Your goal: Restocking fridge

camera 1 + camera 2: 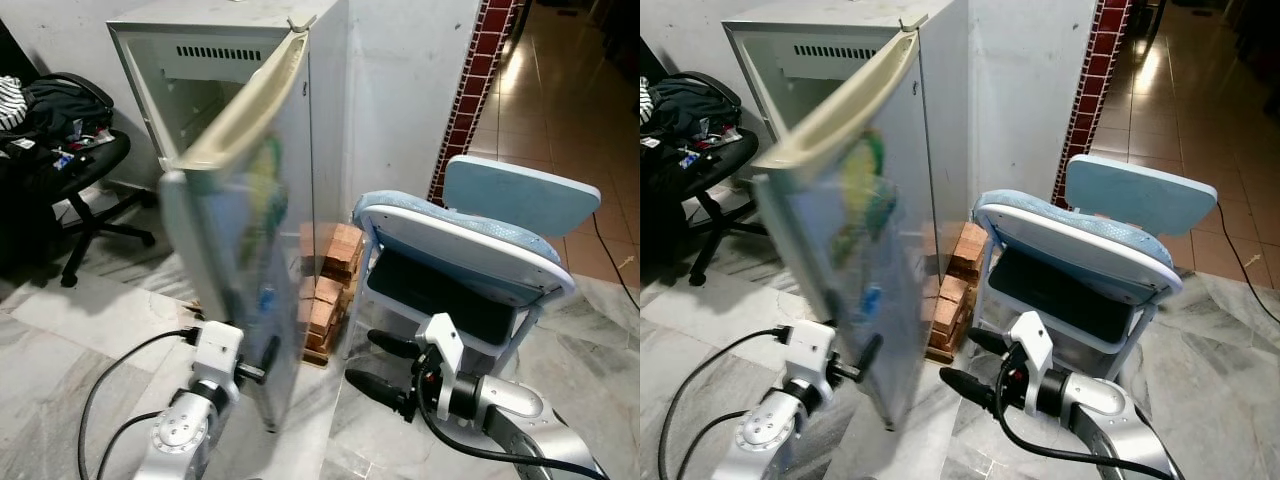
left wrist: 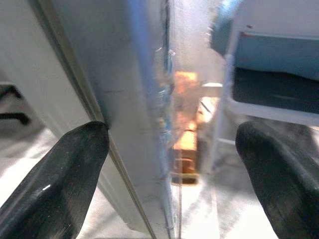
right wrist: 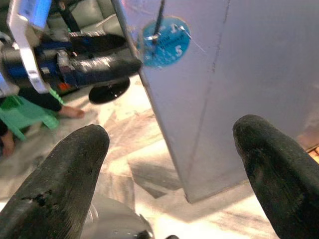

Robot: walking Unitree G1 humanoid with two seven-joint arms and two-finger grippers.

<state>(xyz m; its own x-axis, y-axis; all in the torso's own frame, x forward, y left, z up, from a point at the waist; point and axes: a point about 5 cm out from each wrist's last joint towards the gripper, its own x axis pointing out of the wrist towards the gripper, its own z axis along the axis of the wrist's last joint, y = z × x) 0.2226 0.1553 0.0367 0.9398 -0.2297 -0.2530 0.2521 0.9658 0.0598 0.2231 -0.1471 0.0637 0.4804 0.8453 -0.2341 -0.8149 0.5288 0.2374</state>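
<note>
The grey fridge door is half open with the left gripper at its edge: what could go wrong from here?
1. The left gripper has its open fingers astride the upright side edge of the grey fridge door; with no firm clamp, the edge may slip out as the door swings.
2. The light blue folding chair stands close beside the door, so a wide swing might hit it.
3. The open right gripper hangs low near the door's bottom corner and may be struck.
</note>
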